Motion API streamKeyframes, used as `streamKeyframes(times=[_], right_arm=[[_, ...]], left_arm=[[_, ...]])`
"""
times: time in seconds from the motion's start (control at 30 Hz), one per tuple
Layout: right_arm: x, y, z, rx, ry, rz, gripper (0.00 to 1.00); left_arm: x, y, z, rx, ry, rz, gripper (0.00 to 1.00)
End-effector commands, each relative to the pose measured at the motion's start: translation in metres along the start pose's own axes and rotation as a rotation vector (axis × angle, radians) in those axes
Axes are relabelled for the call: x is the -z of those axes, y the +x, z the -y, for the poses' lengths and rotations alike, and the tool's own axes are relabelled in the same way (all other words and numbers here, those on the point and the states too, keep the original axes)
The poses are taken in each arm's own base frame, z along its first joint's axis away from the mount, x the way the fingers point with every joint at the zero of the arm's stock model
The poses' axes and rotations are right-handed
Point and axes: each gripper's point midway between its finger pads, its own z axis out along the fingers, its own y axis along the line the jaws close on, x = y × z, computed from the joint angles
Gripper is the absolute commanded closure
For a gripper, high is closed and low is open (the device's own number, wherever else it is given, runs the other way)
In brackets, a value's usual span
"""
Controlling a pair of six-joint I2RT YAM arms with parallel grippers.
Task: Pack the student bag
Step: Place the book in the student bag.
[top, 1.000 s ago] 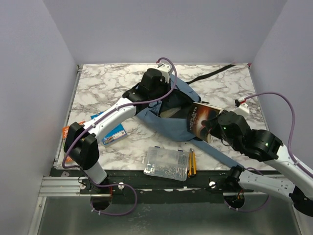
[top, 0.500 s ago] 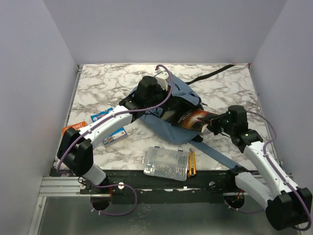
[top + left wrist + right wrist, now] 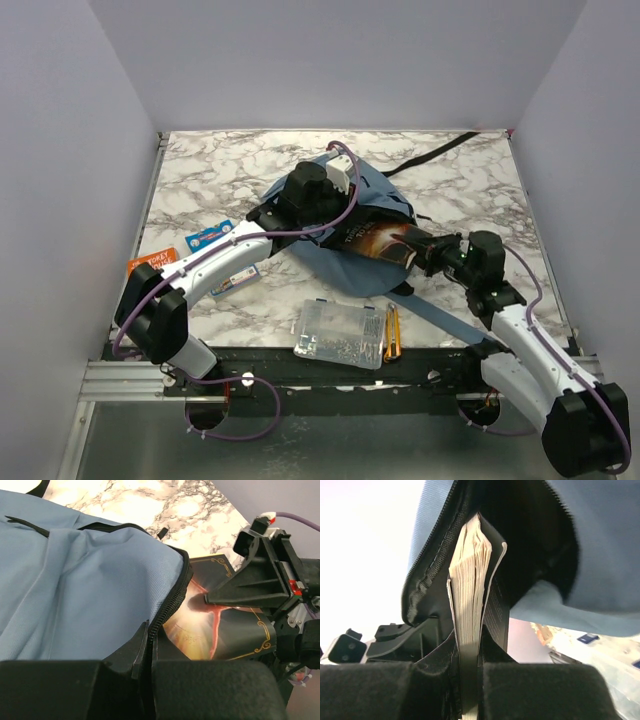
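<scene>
Right wrist: right gripper (image 3: 468, 672) pinches dark paperback book (image 3: 469, 585) into dusty blue-grey fabric backpack (image 3: 605, 535); left gripper (image 3: 149, 647) (clamping zip rim (image 3: 173, 599)) may slip, closing it.

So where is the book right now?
In the top view the book is just right of the table's middle. It is partly inside the open mouth of the student bag, and the right pincer is pinching its outer end.

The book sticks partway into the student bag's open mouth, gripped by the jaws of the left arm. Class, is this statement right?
No. The jaws of the right arm grip the book, as the right wrist view shows. The rest stands: it sticks partway into the open mouth of the student bag.
</scene>
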Motion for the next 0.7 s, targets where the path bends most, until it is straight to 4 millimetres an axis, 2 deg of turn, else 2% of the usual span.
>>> streamKeyframes(times=[0.0, 0.1, 0.17, 0.27, 0.3, 0.4, 0.43, 0.47, 0.5, 0.57, 0.6, 0.67], right_arm=[[-0.005, 0.001, -0.06, 0.057, -0.227, -0.003, 1.0], [-0.023, -0.01, -0.059, 0.122, -0.247, 0.077, 1.0], [-0.036, -0.007, -0.06, 0.228, -0.299, 0.136, 1.0], [-0.06, 0.002, -0.035, 0.332, -0.312, 0.242, 1.0], [-0.069, -0.001, -0.023, 0.354, -0.311, 0.27, 1.0], [-0.095, 0.0, -0.003, 0.362, -0.33, 0.238, 0.97], [-0.099, 0.004, -0.003, 0.383, -0.351, 0.217, 0.89], [-0.104, 0.002, 0.006, 0.404, -0.328, 0.216, 0.77], [-0.109, -0.002, 0.023, 0.413, -0.25, 0.218, 0.63], [-0.112, -0.01, 0.055, 0.458, -0.085, 0.22, 0.43], [-0.111, -0.006, 0.06, 0.518, -0.046, 0.19, 0.38], [-0.104, -0.003, 0.086, 0.556, 0.097, 0.135, 0.24]], left_arm=[[0.017, -0.049, 0.045, -0.06, 0.143, 0.122, 1.0], [0.017, -0.051, 0.05, -0.077, 0.156, 0.098, 1.0], [0.016, -0.05, 0.048, -0.115, 0.156, 0.089, 1.0], [0.01, -0.04, 0.04, -0.174, 0.147, 0.067, 1.0], [0.007, -0.037, 0.037, -0.183, 0.142, 0.052, 1.0], [-0.001, -0.027, 0.033, -0.164, 0.138, 0.013, 1.0], [-0.003, -0.024, 0.032, -0.154, 0.139, 0.005, 1.0], [-0.004, -0.023, 0.033, -0.145, 0.143, -0.001, 1.0], [-0.004, -0.021, 0.033, -0.14, 0.146, -0.005, 1.0], [-0.004, -0.018, 0.033, -0.133, 0.147, -0.011, 1.0], [-0.003, -0.017, 0.033, -0.132, 0.146, -0.012, 1.0], [-0.002, -0.015, 0.032, -0.13, 0.144, -0.016, 1.0]])
